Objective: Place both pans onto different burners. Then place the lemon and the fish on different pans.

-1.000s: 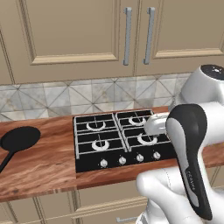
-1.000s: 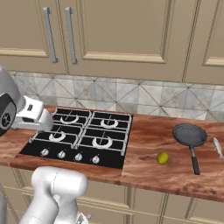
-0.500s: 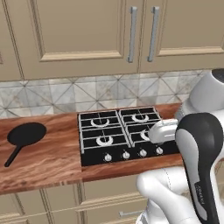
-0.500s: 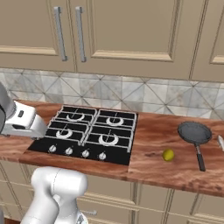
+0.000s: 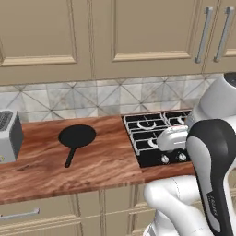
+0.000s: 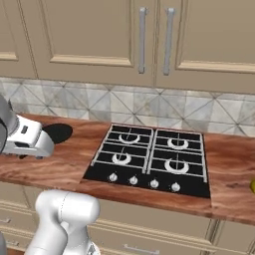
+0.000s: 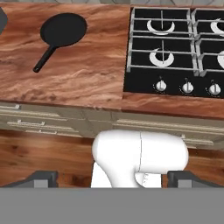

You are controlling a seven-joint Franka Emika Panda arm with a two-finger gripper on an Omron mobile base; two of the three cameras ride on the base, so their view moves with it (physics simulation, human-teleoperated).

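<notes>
On the left of the wooden counter (image 5: 92,170) stood a grey toaster (image 5: 9,136), and just right of it lay the all-black pan (image 5: 76,136), handle (image 5: 70,157) pointing toward the counter's front edge. Further right sat the hob (image 6: 152,159), all four burners bare (nothing had been placed yet). A sliver of yellow-green at the far right edge of the right base view was probably the lemon (image 6: 252,186). The gripper (image 7: 111,179) hung well back from the counter with its fingers spread wide and nothing between them. The thin handle could slip or let the pan swing if pinched off-centre, and the pan might clip the raised grates. Beige cabinets (image 6: 99,35) hung above a diamond-tiled backsplash (image 5: 92,97).
</notes>
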